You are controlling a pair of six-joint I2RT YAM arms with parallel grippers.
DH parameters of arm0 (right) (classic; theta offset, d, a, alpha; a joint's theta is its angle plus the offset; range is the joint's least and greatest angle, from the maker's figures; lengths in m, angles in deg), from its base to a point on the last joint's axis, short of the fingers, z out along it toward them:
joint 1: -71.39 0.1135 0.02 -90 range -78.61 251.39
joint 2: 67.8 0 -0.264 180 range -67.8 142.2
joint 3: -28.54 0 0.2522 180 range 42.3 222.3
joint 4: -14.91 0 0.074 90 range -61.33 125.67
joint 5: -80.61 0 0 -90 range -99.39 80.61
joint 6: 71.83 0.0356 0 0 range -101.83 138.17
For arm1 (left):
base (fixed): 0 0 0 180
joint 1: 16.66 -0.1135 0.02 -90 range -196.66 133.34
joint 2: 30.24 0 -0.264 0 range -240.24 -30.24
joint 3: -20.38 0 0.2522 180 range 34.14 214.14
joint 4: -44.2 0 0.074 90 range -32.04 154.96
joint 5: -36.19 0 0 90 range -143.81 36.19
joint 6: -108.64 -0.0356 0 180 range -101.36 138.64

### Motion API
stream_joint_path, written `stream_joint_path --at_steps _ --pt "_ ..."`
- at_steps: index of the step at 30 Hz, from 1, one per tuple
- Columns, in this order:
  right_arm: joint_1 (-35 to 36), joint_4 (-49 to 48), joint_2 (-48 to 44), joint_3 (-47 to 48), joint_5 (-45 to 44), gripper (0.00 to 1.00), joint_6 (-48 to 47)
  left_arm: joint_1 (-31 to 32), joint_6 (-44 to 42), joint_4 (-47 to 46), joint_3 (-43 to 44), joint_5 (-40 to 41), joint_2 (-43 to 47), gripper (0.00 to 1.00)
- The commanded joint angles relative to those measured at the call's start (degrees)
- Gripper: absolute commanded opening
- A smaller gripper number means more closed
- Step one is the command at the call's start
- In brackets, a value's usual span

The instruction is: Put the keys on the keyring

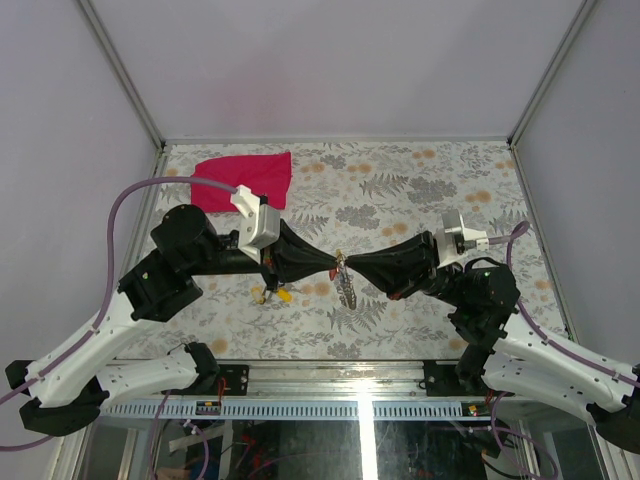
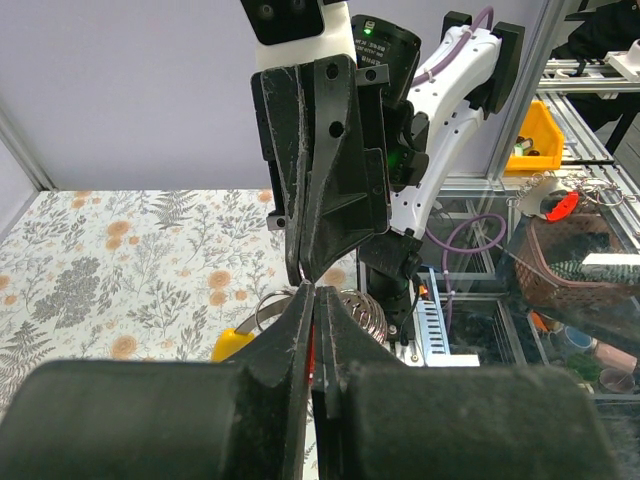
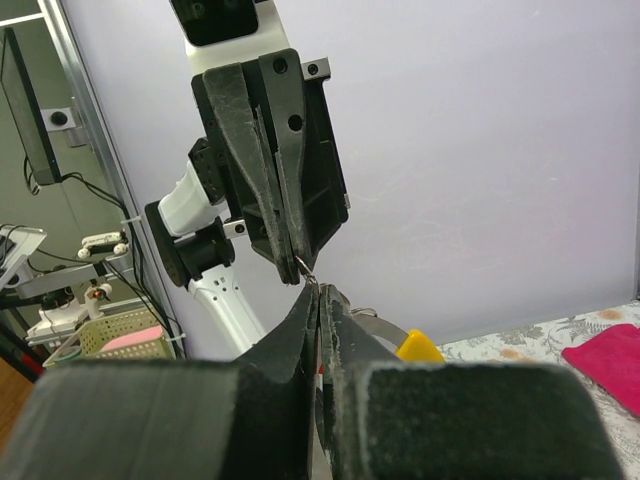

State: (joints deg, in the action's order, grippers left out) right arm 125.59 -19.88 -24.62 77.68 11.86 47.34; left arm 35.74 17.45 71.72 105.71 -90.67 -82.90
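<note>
Above the middle of the table my left gripper (image 1: 331, 262) and right gripper (image 1: 350, 263) meet tip to tip, both shut. In the right wrist view the thin wire of the keyring (image 3: 306, 268) sticks out of the left tips and runs into my right gripper (image 3: 318, 292). Its chain (image 1: 347, 290) hangs below the meeting point, and a red key (image 1: 333, 271) hangs beside it. That red shows as a sliver through the shut fingers of the left gripper (image 2: 314, 290). A yellow key (image 1: 284, 294) lies under the left gripper, with another key (image 1: 262, 296) beside it.
A red cloth (image 1: 245, 178) lies at the back left of the flowered table (image 1: 420, 190). Metal frame posts stand at the back corners. The arms' bases and cables fill the near edge.
</note>
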Motion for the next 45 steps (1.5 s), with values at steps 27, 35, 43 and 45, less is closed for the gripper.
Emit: stream_joint_path --at_steps 27,35,43,45 --pt "0.0 -2.2 -3.6 0.9 -1.5 0.0 -3.6 0.2 -0.3 -0.9 1.1 1.6 1.3 0.0" --pt "0.0 0.4 -3.0 1.8 5.2 0.0 -5.4 0.2 0.4 -2.7 0.7 4.0 2.5 0.0" --pt "-0.1 5.9 -4.0 2.3 4.3 0.0 -8.8 0.2 1.2 -4.9 -1.3 7.5 3.7 0.02" --pt "-0.1 6.5 -4.2 2.3 4.3 0.0 -9.2 0.2 1.3 -4.9 -1.2 7.5 3.3 0.02"
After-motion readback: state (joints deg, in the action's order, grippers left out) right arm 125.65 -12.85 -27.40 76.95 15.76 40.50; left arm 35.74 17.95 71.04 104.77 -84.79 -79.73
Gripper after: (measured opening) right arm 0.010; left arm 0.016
